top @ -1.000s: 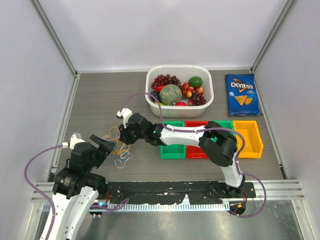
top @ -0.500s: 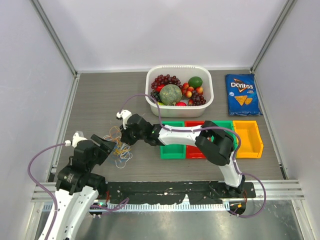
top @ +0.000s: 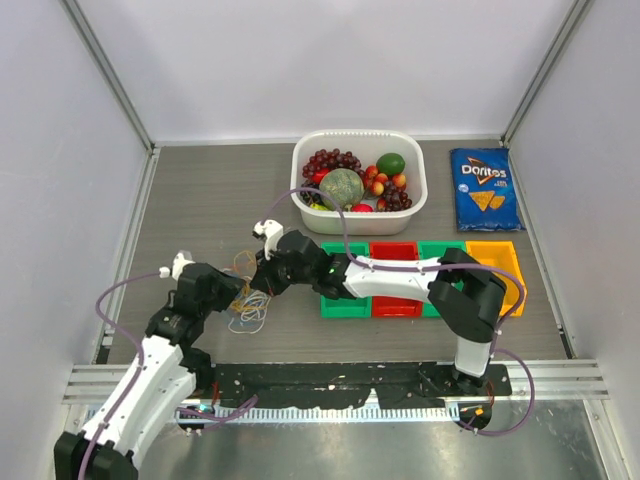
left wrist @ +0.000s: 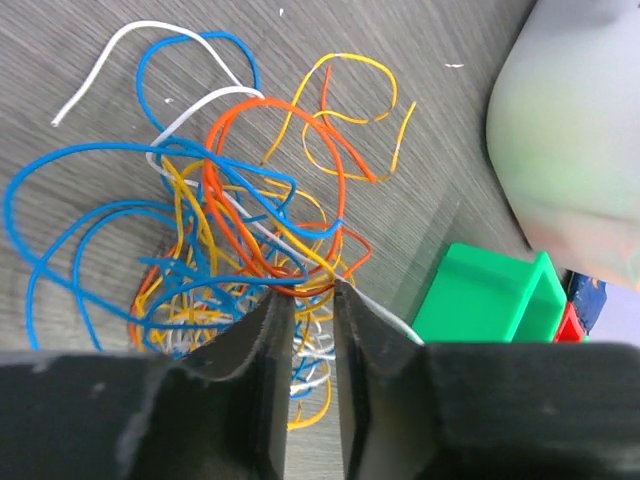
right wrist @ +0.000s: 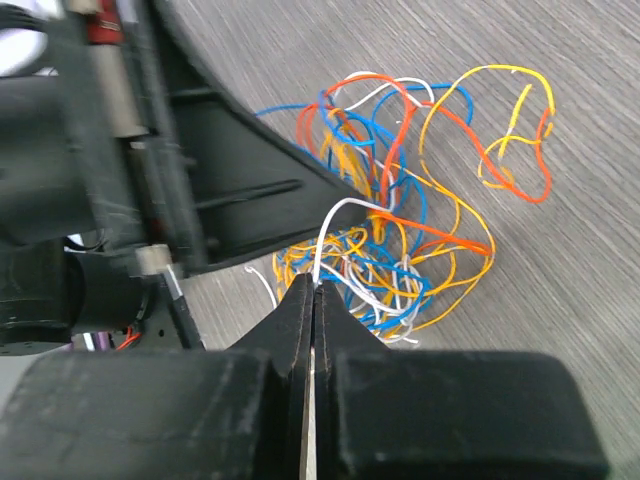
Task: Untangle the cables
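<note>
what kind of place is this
Probably a robot lab test cell: white walls box in the table, two arms are bolted to its edge, and a fruit tub and chips bag sit as props.

Only readable text: "Doritos" logo on blue chip bag [top: 484, 189], far right corner of tabletop [top: 200, 200]. Smaller print on bag illegible.

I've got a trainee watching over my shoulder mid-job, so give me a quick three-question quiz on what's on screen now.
1. True or false: the right pincer is shut on a white cable.
2. On the table, the cables are: A one tangled heap; B separate straight lines; C coiled and tied.
3. What brand is on the blue bag?
Key: 1 true; 2 A; 3 Doritos.
</note>
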Controlling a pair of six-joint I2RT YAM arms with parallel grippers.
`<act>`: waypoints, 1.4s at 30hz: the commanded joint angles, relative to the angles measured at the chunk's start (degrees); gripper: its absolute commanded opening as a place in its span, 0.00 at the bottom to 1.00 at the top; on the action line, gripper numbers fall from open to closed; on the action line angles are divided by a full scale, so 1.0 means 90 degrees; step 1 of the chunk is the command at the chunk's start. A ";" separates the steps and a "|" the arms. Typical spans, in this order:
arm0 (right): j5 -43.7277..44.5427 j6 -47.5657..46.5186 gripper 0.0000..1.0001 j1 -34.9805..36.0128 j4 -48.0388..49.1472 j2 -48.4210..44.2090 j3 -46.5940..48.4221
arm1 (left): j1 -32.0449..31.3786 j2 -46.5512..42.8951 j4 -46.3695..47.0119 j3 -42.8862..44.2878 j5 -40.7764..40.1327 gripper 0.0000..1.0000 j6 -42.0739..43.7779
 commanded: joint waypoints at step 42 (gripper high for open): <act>0.3674 -0.1307 0.01 -0.0062 -0.2789 -0.4500 0.0506 | 0.0040 -0.1189 0.0214 -0.0401 -0.0101 0.45 -0.0951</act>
